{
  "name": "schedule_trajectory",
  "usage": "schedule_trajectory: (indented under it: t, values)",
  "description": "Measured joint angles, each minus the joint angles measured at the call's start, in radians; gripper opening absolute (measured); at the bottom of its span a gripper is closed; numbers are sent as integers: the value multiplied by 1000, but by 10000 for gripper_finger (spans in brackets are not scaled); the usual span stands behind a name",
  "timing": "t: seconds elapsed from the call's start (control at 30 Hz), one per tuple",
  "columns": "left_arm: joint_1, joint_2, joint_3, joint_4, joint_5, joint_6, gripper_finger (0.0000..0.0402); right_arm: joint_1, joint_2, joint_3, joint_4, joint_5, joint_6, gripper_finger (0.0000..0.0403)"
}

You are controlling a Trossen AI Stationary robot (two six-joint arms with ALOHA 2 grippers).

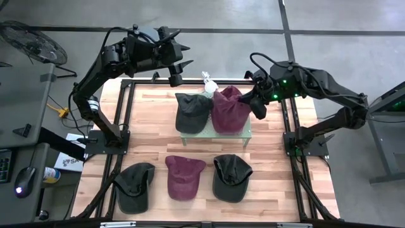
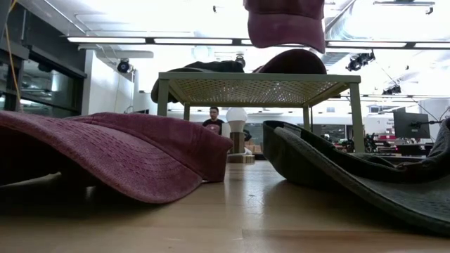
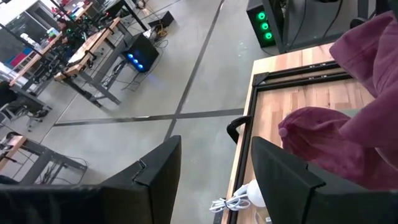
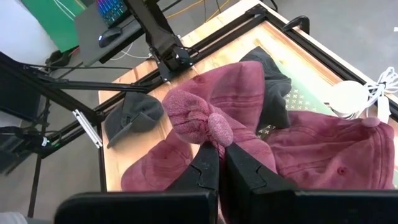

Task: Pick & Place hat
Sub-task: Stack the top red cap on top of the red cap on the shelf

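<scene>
My right gripper (image 1: 258, 109) is shut on a maroon hat (image 2: 285, 21) that hangs above a green mesh stand (image 1: 215, 133) at the table's middle. On the stand lie a dark hat (image 1: 192, 111) and a second maroon hat (image 4: 336, 149), crowns up. Near the table's front edge a dark hat (image 1: 135, 185), a maroon hat (image 1: 185, 177) and another dark hat (image 1: 231, 177) rest on the wood. My left gripper (image 1: 176, 71) stands open and holds nothing, high over the table's far edge, left of the stand. My right gripper pinches bunched cloth of the maroon hat's crown (image 4: 208, 134), right beside its top button (image 4: 219, 129), between its two fingers. The fingers slant down from the table's right side. The hat is lifted clear of the stand and hangs below the fingers.
A white lamp (image 1: 209, 83) with a cable stands behind the stand at the far edge. A black metal frame (image 1: 124, 114) runs along the table's sides. Bare wood shows left and right of the stand.
</scene>
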Motion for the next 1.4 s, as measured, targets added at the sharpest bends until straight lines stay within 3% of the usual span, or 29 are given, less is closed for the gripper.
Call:
schedule_trajectory:
  t: [1.4]
  values:
    - [0,0,0,2,-1,0,190,-9,61,1,-11,71,3,0]
